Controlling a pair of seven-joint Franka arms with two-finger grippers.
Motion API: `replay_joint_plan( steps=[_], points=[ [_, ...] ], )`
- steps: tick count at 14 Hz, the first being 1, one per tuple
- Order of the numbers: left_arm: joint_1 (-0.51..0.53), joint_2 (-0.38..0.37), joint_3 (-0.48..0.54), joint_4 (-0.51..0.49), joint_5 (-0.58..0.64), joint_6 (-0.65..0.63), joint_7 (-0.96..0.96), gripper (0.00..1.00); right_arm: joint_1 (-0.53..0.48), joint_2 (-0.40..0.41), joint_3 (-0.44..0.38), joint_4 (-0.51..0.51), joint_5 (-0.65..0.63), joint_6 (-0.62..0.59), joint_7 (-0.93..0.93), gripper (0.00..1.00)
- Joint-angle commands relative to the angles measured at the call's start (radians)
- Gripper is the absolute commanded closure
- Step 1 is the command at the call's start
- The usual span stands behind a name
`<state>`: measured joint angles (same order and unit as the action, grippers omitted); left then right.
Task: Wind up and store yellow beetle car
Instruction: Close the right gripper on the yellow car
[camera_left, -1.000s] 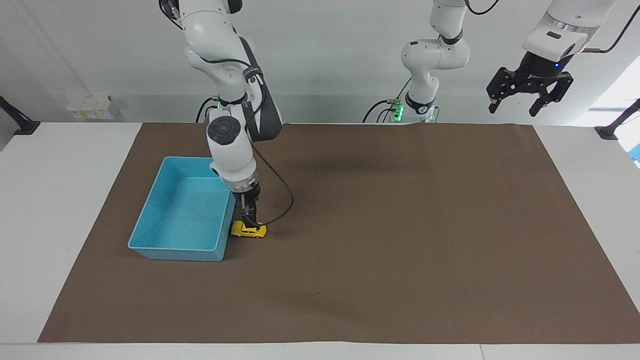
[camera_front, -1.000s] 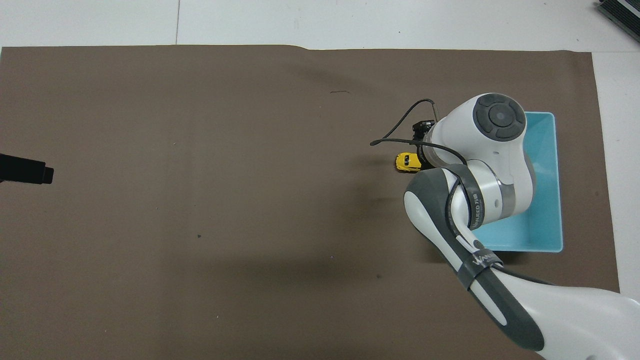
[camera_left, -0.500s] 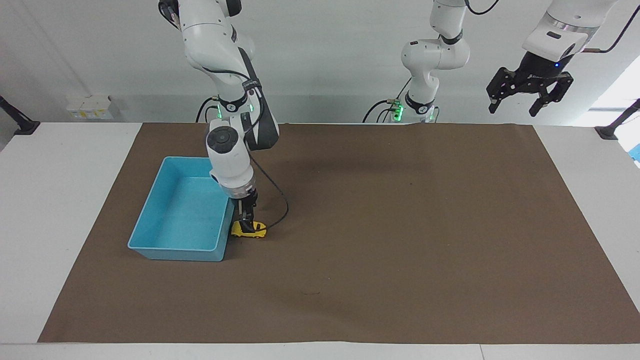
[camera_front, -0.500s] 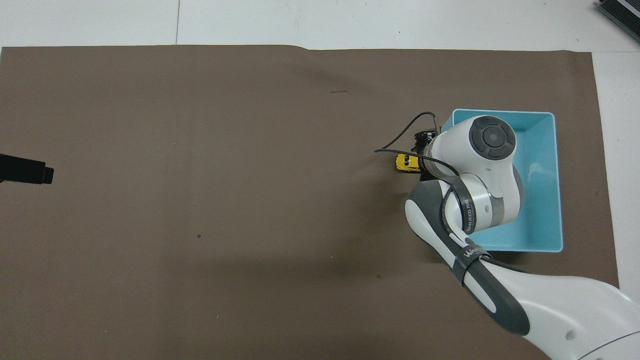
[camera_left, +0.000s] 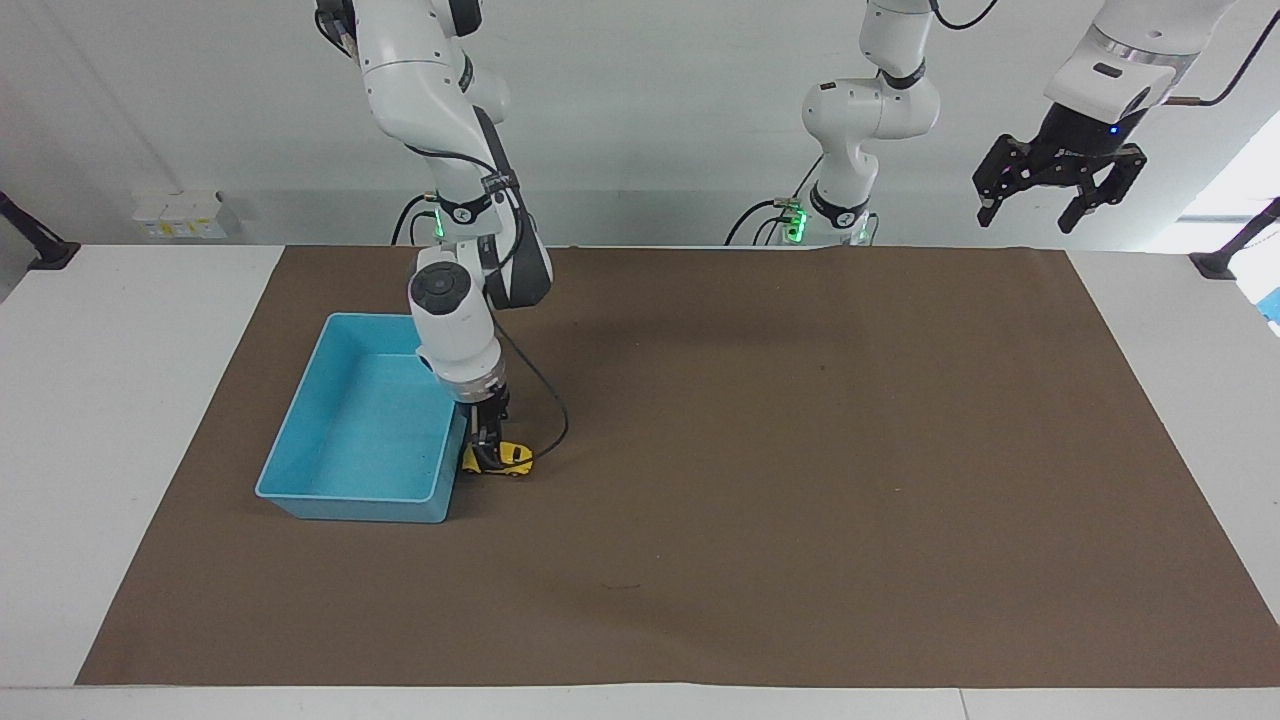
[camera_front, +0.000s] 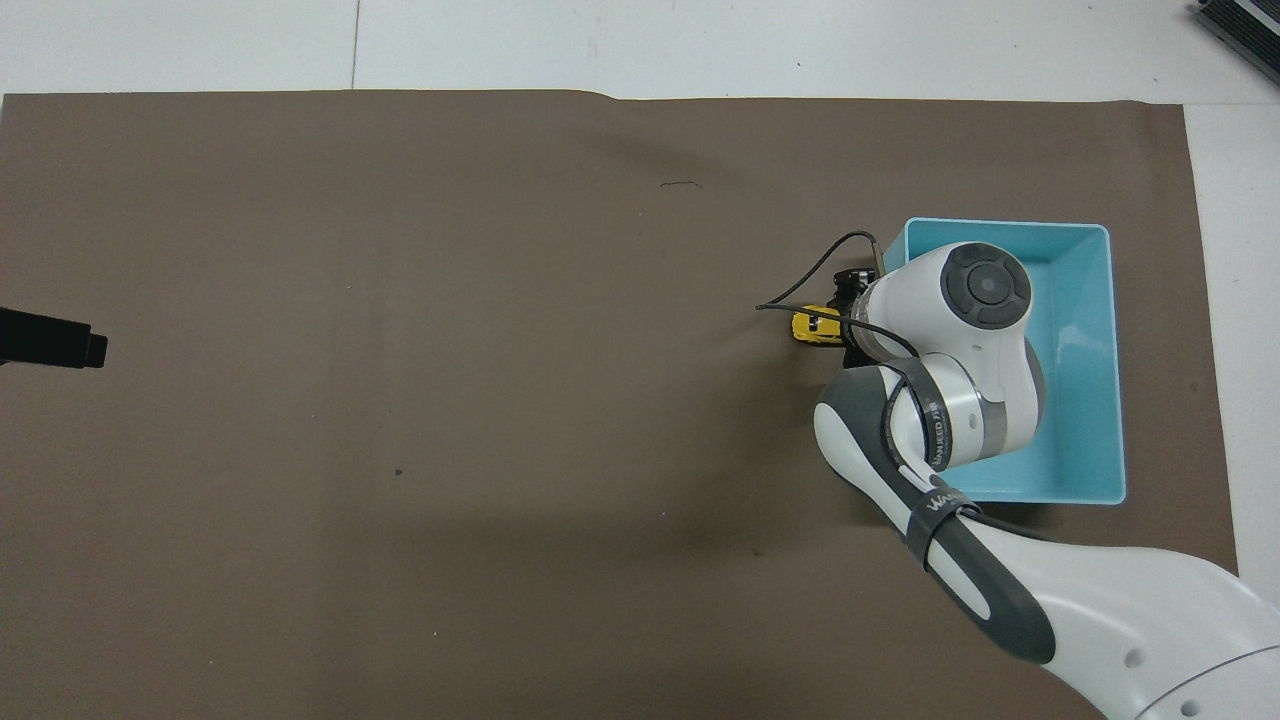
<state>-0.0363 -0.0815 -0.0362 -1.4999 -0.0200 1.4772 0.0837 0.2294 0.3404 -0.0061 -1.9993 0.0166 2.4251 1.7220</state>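
Observation:
The yellow beetle car (camera_left: 507, 458) stands on the brown mat, close beside the wall of the light-blue bin (camera_left: 350, 508) that faces the left arm's end of the table. My right gripper (camera_left: 489, 446) points straight down and is lowered onto the bin-side end of the car. In the overhead view its wrist covers most of the gripper, and only part of the car (camera_front: 813, 325) shows next to the bin (camera_front: 1095, 350). My left gripper (camera_left: 1060, 200) waits open, high over the middle of the mat's left edge, holding nothing.
A black cable (camera_left: 553, 420) loops from the right wrist out over the mat and back to the gripper. The brown mat (camera_left: 800, 500) covers most of the white table. The bin holds nothing. The left gripper's tip (camera_front: 55, 340) shows at the overhead view's edge.
My right gripper has sunk lower onto the car and the wrist has shifted slightly toward the bin. The car and the left arm have not moved.

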Motion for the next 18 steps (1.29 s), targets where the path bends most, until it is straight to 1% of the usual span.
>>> replay_joint_plan(
  steps=[1, 2, 8, 10, 15, 18],
  points=[
    [0.007, -0.015, -0.002, -0.011, -0.005, -0.011, 0.001, 0.00, -0.010, -0.003, 0.009, -0.016, -0.020, 0.020, -0.021, 0.81],
    [0.007, -0.017, -0.002, -0.013, -0.005, -0.011, 0.001, 0.00, -0.010, -0.001, 0.009, -0.015, -0.021, 0.020, -0.018, 1.00],
    [0.007, -0.017, -0.002, -0.013, -0.005, -0.011, 0.001, 0.00, 0.001, 0.003, 0.009, 0.016, -0.023, 0.003, -0.016, 1.00],
    [0.007, -0.015, -0.002, -0.011, -0.005, -0.011, 0.001, 0.00, 0.002, 0.000, 0.011, 0.040, -0.023, -0.032, -0.019, 1.00],
    [0.007, -0.015, -0.002, -0.011, -0.005, -0.011, 0.001, 0.00, 0.004, -0.026, 0.011, 0.063, -0.023, -0.077, -0.027, 1.00],
    [0.007, -0.015, -0.002, -0.013, -0.005, -0.011, 0.001, 0.00, 0.004, -0.047, 0.014, 0.065, -0.021, -0.080, -0.041, 1.00]
  ],
)
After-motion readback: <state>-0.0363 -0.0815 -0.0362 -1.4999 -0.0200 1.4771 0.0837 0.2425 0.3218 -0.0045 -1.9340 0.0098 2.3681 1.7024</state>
